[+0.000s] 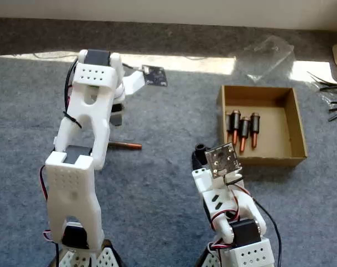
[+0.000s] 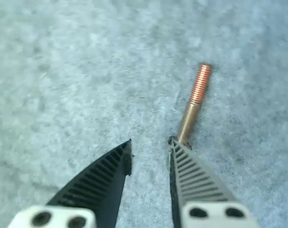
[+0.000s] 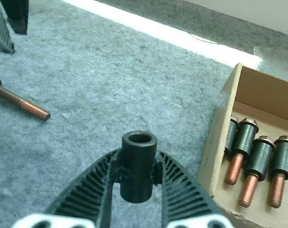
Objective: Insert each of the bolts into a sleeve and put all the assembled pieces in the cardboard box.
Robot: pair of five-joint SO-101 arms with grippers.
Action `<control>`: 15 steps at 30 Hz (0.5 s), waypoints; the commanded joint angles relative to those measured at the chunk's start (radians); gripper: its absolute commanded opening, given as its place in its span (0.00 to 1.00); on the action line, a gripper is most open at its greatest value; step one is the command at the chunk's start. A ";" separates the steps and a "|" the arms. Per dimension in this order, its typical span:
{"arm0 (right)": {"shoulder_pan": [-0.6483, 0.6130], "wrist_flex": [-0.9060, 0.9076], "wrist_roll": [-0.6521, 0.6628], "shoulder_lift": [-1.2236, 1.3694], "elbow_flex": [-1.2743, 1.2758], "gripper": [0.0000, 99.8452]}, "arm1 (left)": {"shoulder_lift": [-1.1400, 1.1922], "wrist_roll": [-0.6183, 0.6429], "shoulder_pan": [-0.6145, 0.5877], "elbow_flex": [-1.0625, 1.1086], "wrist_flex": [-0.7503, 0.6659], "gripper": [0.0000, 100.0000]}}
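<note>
Left gripper (image 2: pixel 151 145) spread open low over grey carpet (image 2: pixel 63 71), one fingertip (image 2: pixel 176 149) at head of loose bolt (image 2: pixel 194 102) lying flat. Right gripper (image 3: pixel 137 164) clenched on upright black sleeve (image 3: pixel 139 142), near cardboard box (image 1: pixel 295 125). Four assembled pieces (image 3: pixel 258 159) lie side by side inside box

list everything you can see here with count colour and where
bolt: one, copper, lying loose on the carpet
sleeve: one, black, upright in the right gripper
assembled pieces: four, black sleeves on copper bolts, side by side in the box
cardboard box: one, brown, open, on the carpet
plastic bag: one, clear, on the floor beyond the box
carpet: grey, under everything
left gripper: open, low over the carpet, one fingertip at the bolt's head
right gripper: shut on the sleeve
</note>
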 commanded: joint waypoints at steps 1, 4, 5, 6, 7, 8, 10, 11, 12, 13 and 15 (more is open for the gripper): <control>0.012 -0.005 0.011 -0.010 -0.005 0.00 | -0.018 0.367 0.036 -0.208 0.018 0.13; 0.012 -0.005 0.011 -0.010 -0.005 0.00 | -0.016 0.652 0.038 -0.315 0.018 0.13; 0.012 -0.005 0.011 -0.010 -0.005 0.00 | -0.016 0.743 0.038 -0.348 0.018 0.13; 0.012 -0.005 0.011 -0.010 -0.005 0.00 | -0.016 0.835 0.035 -0.380 0.020 0.13; 0.012 -0.005 0.011 -0.010 -0.005 0.00 | -0.016 0.921 0.031 -0.409 0.020 0.13; 0.012 -0.005 0.011 -0.010 -0.005 0.00 | -0.016 1.000 0.028 -0.432 0.020 0.13; 0.012 -0.005 0.011 -0.010 -0.005 0.00 | -0.019 1.126 0.028 -0.466 0.028 0.13; 0.012 -0.005 0.011 -0.010 -0.005 0.00 | -0.027 1.168 0.028 -0.472 0.028 0.13; 0.012 -0.005 0.011 -0.010 -0.005 0.00 | -0.042 1.195 0.028 -0.473 0.029 0.13; 0.012 -0.005 0.011 -0.010 -0.005 0.00 | -0.061 1.212 0.028 -0.472 0.031 0.13; 0.012 -0.005 0.011 -0.010 -0.005 0.00 | -0.108 1.235 0.028 -0.472 0.032 0.13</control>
